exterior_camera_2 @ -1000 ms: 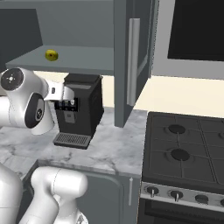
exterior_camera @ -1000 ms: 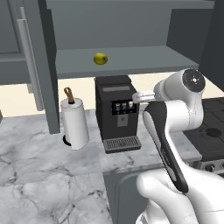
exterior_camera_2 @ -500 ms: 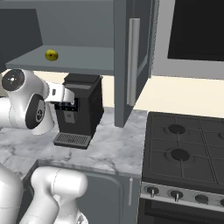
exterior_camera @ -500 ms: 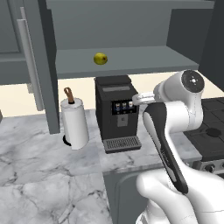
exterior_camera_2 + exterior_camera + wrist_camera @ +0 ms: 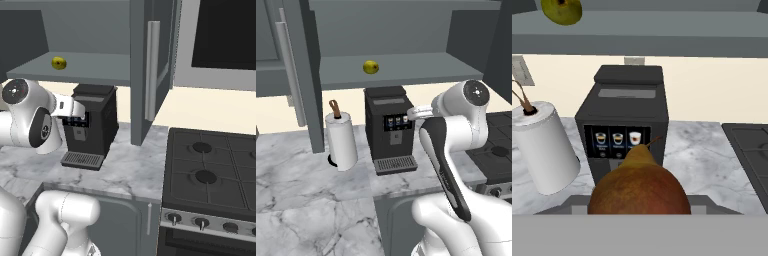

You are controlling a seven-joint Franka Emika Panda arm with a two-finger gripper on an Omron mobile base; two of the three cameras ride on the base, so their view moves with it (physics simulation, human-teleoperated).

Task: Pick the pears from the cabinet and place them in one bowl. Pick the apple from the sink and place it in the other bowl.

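A brownish-red pear (image 5: 639,192) fills the bottom of the hand view, stem up, with my gripper shut on it and the fingers showing on either side of it. My gripper (image 5: 80,119) hangs in front of the black coffee machine, below the cabinet (image 5: 406,70) shelf. In the left base view the gripper (image 5: 412,113) sits at the machine's upper right. A yellow-green pear (image 5: 371,66) (image 5: 59,63) (image 5: 562,10) lies on the grey shelf, above and left of the hand. The bowls, the apple and the sink are out of view.
The coffee machine (image 5: 390,130) stands on the marble counter (image 5: 296,200) under the shelf. A paper towel roll (image 5: 341,141) stands to its left. An open cabinet door (image 5: 152,65) hangs right of the shelf. A gas stove (image 5: 215,170) lies further right.
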